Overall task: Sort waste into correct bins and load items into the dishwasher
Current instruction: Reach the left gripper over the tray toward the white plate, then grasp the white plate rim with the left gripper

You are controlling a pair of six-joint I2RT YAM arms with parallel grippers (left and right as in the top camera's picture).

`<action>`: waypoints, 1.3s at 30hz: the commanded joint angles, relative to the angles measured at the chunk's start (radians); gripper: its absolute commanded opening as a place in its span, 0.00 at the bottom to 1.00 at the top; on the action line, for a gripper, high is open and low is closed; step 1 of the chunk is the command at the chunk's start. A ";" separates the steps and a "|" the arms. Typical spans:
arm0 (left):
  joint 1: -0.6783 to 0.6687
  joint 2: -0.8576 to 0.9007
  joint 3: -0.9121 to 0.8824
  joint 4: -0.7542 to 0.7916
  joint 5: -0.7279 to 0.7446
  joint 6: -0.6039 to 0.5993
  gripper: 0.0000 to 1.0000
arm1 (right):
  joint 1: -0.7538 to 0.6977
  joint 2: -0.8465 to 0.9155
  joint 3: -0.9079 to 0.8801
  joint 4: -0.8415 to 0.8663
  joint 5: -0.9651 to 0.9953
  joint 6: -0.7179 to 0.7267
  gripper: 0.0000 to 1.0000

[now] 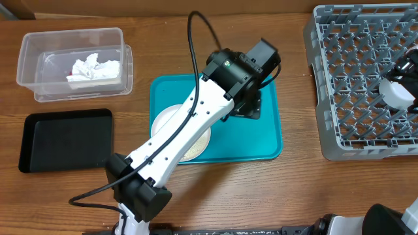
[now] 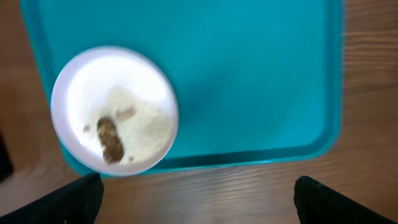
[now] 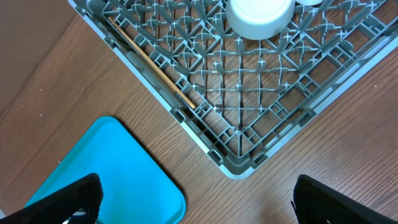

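Now, left gripper [image 2: 198, 182] hangs over the teal tray [image 2: 249, 74] mid-bench. Fingers are spread wide, with nothing between them.

The plate [image 2: 115, 106] sits on a corner of that tray. On it are a brown scrap [image 2: 111, 140] and pale crumbs [image 2: 146, 127]. In my left wrist view the plate lies off to one side, not between the fingers.

Step in hand, as I judge it: clear the scrap off the plate before the plate goes to the rack [image 1: 339, 140].

- Centre over the scrap first; my line is off.
- Come down straight and pinch the scrap alone, fingertips just clear of the plate.
- Close gently. It looks soft and may smear or break.
- The crumbs are too fine to pinch. Tipping the plate over a bin seems the better way.
- The black tray [image 1: 65, 137] by the left edge looks the likely bin. The tub [image 1: 29, 62] at the far left corner holds tissues [image 1: 95, 68].

Pose: my left arm runs from the near edge slantwise toward the far right, wrist bent over the tray's far side, camera facing down.

My right gripper [image 3: 198, 186] hovers above the rack's corner by the right edge, fingers apart and empty. A cup [image 3: 258, 15] sits mouth-down on the pegs. Chopsticks [image 3: 152, 65] lie along one rack wall.
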 commanded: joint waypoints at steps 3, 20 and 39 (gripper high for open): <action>0.039 -0.027 -0.187 0.055 -0.040 -0.349 1.00 | -0.003 -0.002 0.014 0.006 0.007 0.002 1.00; 0.077 -0.026 -0.533 0.506 -0.011 -0.352 0.75 | -0.003 -0.002 0.014 0.006 0.007 0.002 1.00; 0.140 0.003 -0.618 0.654 0.051 -0.210 0.75 | -0.003 -0.002 0.014 0.006 0.007 0.002 1.00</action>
